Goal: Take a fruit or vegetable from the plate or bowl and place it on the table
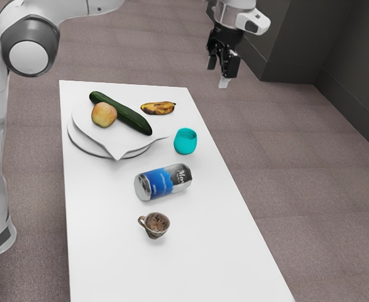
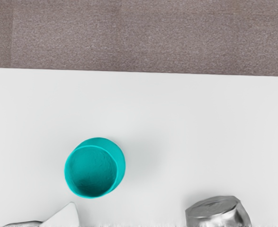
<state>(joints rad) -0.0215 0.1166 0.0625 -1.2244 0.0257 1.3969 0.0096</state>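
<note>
White table (image 1: 215, 251); black two-finger gripper (image 1: 219, 72) aloft, exterior view, two o'clock of round white plate (image 1: 80, 139); fingers parted, empty, likely for clearance.

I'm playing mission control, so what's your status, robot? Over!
Gripper open, empty, raised. Apple and cucumber on white plate, nothing on top of them; banana on table. Teal cup near plate, could be bumped.

In ext. view, left & top edges cut the arm (image 1: 28, 56), and btm. edge cuts the table (image 1: 109, 270). White sheet (image 1: 118, 139) hides a big part of the plate (image 1: 87, 145) under it. Small print on can (image 1: 162, 182) is too tiny to read. In wrist view, lower edge cuts can, sheet & plate.
</note>
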